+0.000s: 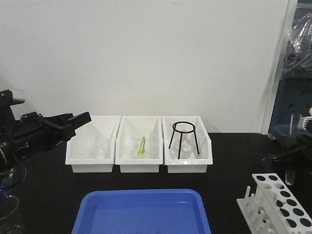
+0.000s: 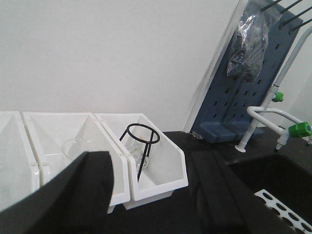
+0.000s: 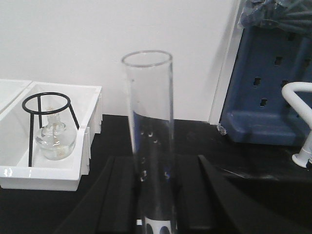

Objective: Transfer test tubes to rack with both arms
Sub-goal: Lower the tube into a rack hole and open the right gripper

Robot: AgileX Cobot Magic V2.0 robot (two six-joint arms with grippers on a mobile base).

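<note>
The right gripper (image 3: 155, 204) clamps an upright test tube (image 3: 147, 122) near the tabletop's right edge, close to the white rack (image 1: 280, 202) at the front right corner. The left gripper (image 2: 151, 195) hangs spread and empty at the left edge.

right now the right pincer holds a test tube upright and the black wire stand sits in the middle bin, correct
Not quite: the black wire stand sits in the rightmost bin, not the middle bin; the front view shows it. The rest holds: the right pincer grips the test tube upright.
</note>
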